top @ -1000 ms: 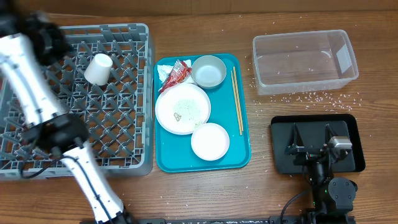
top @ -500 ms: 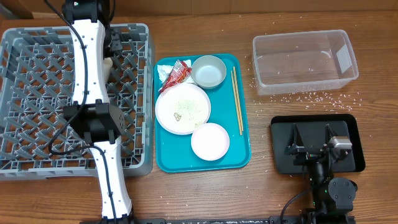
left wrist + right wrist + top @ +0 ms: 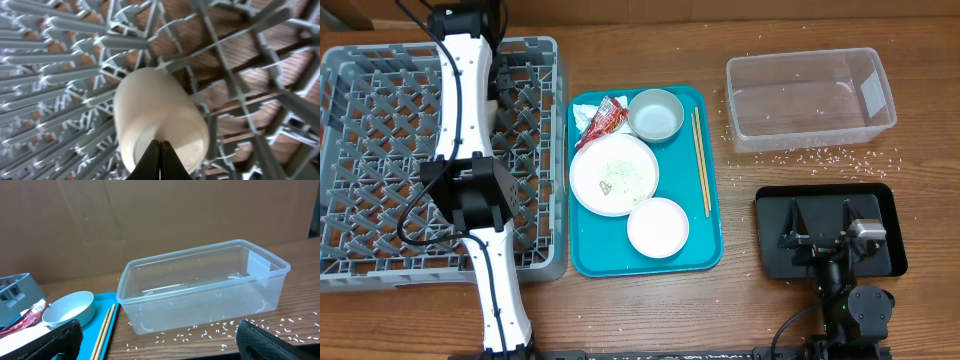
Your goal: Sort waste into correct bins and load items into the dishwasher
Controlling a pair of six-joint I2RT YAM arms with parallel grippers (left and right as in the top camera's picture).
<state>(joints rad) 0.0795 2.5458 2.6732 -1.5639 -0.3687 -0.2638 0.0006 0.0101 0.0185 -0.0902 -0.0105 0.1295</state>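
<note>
Wrist footage shows the left end effector shut at the end of the cup inside the dish rack, hidden overhead by the arm, though exposed a second ago; right end effector spread apart.

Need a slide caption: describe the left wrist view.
Closed left pincer at a white cup lying in the grey dish rack.

Above the dish rack, the left arm hides the cup from overhead, while the wrist view crops its near end, leaving unclear whether the left gripper pinches its rim.
</note>
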